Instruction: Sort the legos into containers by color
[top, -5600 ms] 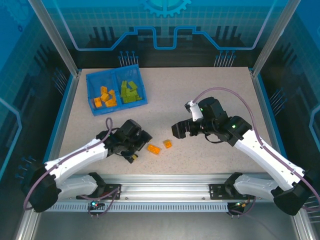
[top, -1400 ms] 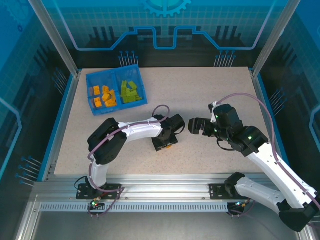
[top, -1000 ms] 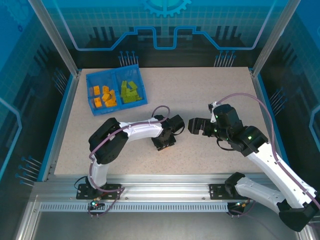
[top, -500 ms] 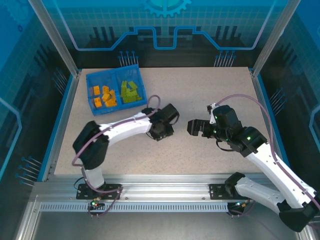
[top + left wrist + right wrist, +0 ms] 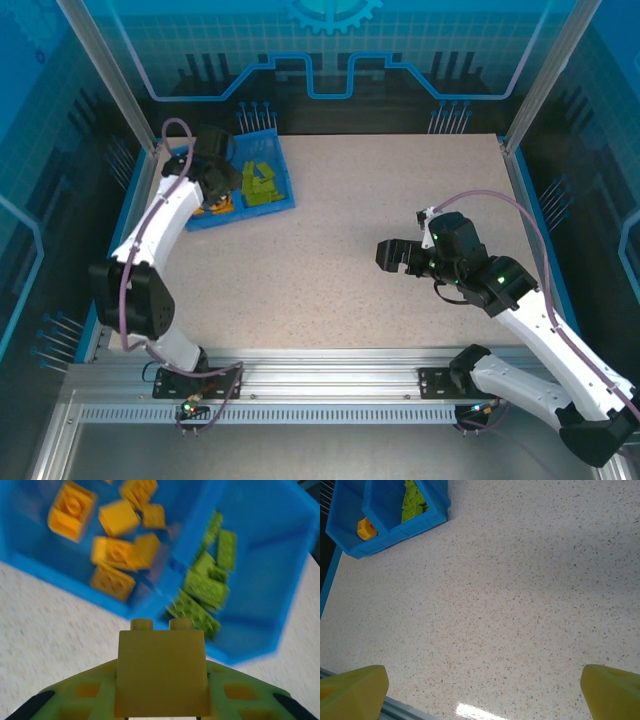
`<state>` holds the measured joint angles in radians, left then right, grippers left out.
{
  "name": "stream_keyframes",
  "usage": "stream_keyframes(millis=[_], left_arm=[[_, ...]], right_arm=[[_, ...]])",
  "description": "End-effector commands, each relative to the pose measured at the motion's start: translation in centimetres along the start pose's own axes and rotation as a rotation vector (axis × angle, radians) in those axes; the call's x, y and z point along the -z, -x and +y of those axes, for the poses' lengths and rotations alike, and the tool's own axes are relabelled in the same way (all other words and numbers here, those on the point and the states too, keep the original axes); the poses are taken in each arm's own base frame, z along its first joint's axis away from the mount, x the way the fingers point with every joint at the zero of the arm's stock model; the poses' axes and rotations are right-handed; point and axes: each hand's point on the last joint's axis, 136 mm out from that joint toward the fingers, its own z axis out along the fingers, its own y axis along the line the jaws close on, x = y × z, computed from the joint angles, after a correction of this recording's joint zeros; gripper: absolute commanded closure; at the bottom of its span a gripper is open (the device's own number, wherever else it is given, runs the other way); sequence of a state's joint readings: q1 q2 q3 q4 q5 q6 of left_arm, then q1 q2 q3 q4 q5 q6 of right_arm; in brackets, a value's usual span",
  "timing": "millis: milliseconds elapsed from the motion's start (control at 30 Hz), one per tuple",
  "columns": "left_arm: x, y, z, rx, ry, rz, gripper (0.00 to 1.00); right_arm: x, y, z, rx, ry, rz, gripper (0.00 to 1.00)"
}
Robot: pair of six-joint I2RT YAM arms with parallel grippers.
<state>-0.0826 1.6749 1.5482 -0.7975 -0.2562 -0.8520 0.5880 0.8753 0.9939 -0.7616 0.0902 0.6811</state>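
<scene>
**Inspector:** State of the left claw [image 5: 212,172]?

**Assessor:** Clenched on one orange brick [image 5: 161,672], studs pointing away from the wrist. It hangs at the near wall of the blue tray [image 5: 287,204], roughly in line with the divider [image 5: 186,540].

**Inspector:** Recommended handling?

**Assessor:** Shift toward the orange compartment [image 5: 35,555], where the sorted orange bricks [image 5: 116,555] lie. Clear the wall, come low, then release, so the brick cannot bounce over onto the green bricks [image 5: 205,587].

**Inspector:** And the right claw [image 5: 393,256]?

**Assessor:** Released, jaws wide, holding nothing, over bare tabletop [image 5: 340,230] well apart from the tray. In my judgement it should stay clear of the tray.
</scene>
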Motion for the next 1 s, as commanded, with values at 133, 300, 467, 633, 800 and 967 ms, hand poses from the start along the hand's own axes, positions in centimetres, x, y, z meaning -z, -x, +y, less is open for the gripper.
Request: stream_keyframes(millis=[133,300,467,633,800,967], left_arm=[[-7.0,7.5,0.3,0.054,0.023,-0.016,0.68],[-12.3,9.9,-0.8,0.100,0.007,0.067,0.65],[-14.9,10.5,-1.1,0.115,0.020,0.078,0.55],[-13.4,10.6,-1.4,0.128,-0.010,0.079,0.50],[-8.2,9.2,-1.6,0.142,-0.104,0.055,0.49],[0.2,5.1,-1.3,0.076,-0.235,-0.026,0.44]], right_arm=[[0.5,0.9,-0.2,0.000,-0.023,-0.019,0.00],[0.2,1.1,-0.3,-0.004,-0.029,-0.028,0.00],[0.0,0.9,-0.5,0.000,-0.045,-0.008,0.00],[-0.1,0.8,-1.0,0.008,-0.061,-0.024,0.00],[-0.9,0.8,-2.1,0.043,-0.115,-0.034,0.00],[-1.1,1.7,-5.5,0.075,-0.278,-0.134,0.00]])
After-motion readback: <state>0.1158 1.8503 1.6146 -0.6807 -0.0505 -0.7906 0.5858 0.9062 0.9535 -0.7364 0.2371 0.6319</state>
